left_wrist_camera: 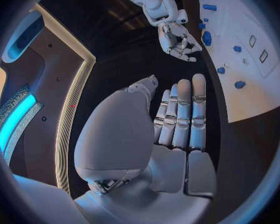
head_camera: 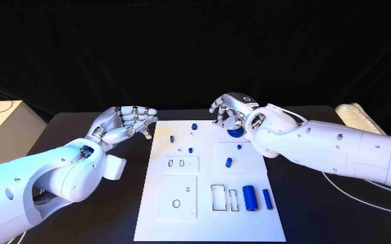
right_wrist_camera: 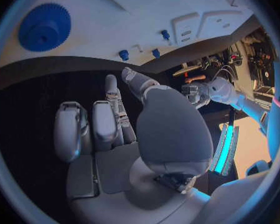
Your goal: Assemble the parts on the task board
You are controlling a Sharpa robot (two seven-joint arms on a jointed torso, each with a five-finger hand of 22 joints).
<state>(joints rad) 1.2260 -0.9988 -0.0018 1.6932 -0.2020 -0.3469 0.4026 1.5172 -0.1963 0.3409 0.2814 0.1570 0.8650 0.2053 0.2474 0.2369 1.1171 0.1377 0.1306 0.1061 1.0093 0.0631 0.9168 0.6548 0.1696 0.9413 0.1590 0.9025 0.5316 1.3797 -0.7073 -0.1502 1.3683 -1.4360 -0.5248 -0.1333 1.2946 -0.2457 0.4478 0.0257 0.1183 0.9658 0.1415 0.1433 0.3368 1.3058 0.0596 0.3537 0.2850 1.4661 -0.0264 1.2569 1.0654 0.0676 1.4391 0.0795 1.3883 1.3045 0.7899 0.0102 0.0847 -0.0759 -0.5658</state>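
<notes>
The white task board (head_camera: 208,210) lies in the middle of the black table. A blue gear (head_camera: 236,133) lies flat near its far right corner, also seen as a blue gear (right_wrist_camera: 45,27) on the board (right_wrist_camera: 127,10). My right hand (head_camera: 232,110) hovers just beyond the gear, fingers loosely curved downward and holding nothing. My left hand (head_camera: 126,122) hangs over the bare table left of the board, its fingers (left_wrist_camera: 180,114) stretched out straight, nothing in it. Small blue pegs (head_camera: 195,126) stand on the far part of the board. Two blue cylinders (head_camera: 250,197) lie near the right edge.
Raised white blocks with slots (head_camera: 181,164) and a rectangular cutout (head_camera: 217,197) sit on the board's middle and near half. A pale bundle (head_camera: 359,117) and a white cable (head_camera: 342,190) lie on the table at the right.
</notes>
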